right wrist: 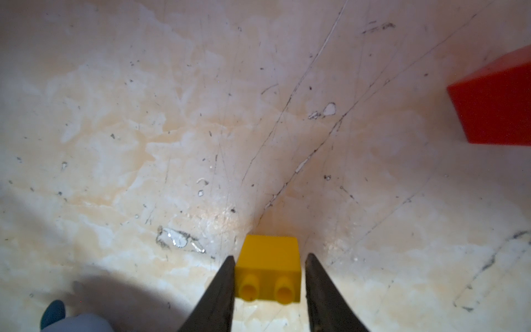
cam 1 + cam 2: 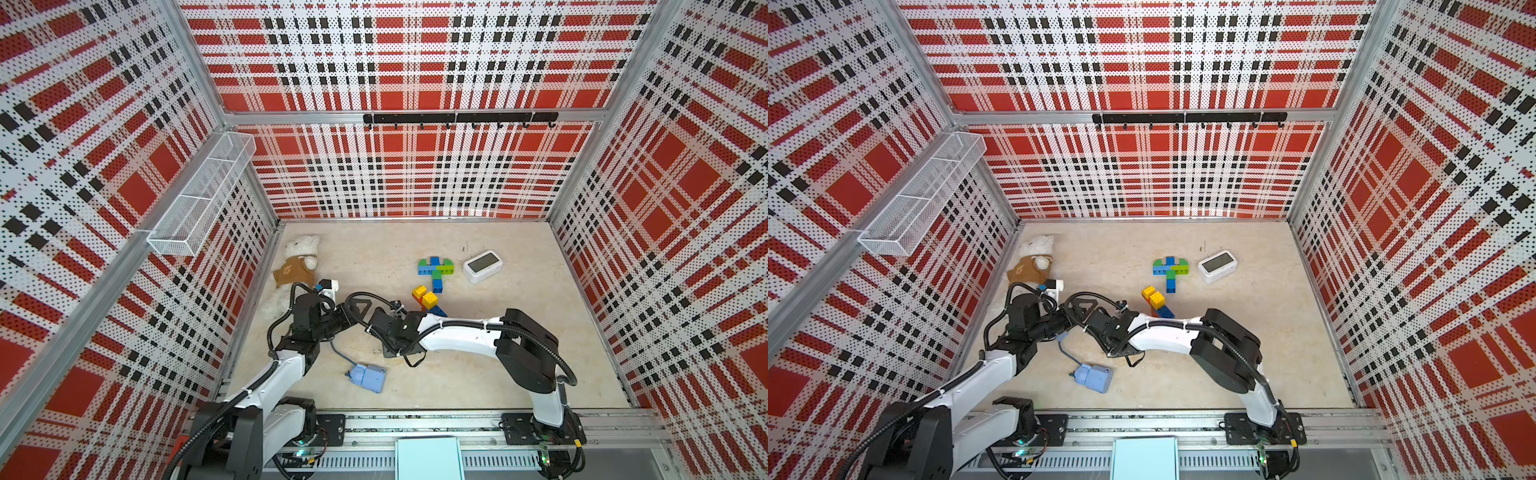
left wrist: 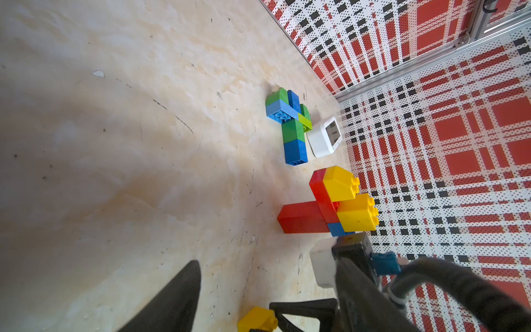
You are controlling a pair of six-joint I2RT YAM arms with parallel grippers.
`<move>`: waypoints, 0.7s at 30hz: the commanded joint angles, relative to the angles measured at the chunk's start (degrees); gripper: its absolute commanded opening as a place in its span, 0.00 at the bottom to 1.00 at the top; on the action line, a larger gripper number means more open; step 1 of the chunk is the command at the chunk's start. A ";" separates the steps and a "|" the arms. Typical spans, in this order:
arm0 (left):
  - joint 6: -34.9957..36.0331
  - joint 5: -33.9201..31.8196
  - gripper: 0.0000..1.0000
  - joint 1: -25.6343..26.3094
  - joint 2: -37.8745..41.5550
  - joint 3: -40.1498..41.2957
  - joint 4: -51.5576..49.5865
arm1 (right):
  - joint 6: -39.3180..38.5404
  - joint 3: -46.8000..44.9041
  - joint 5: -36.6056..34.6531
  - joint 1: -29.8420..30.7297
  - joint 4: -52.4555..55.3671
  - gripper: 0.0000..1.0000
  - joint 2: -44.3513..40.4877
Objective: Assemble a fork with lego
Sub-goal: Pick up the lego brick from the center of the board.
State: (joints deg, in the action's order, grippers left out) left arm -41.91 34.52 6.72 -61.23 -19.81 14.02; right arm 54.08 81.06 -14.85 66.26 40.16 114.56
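While the right gripper is closing on a yellow brick, jaws at two opposite sides, the brick lies tipped over on the surface, with its studs pointing back toward the wrist. The red-yellow-blue cluster, the likely target, lies near, farther from the base and to the robot's right. The right arm is nearer it. The brick probably needs turning before mating.
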 commanded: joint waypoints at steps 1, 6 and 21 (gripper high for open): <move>0.37 0.73 0.76 -0.50 0.65 0.47 1.00 | 0.99 1.06 -1.07 0.01 0.96 0.40 0.93; 0.45 0.59 0.76 -0.48 0.81 0.39 0.86 | -2.48 0.11 -0.65 0.01 -0.85 0.33 1.03; 1.82 -1.43 0.76 0.51 1.68 -2.25 -1.97 | -22.37 -14.18 -3.79 0.23 -22.94 0.26 -12.14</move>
State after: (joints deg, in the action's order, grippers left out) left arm -40.82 34.04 6.81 -60.66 -19.99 12.73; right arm 37.87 68.45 -15.94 66.28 22.39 107.92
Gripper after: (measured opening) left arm 0.762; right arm 0.344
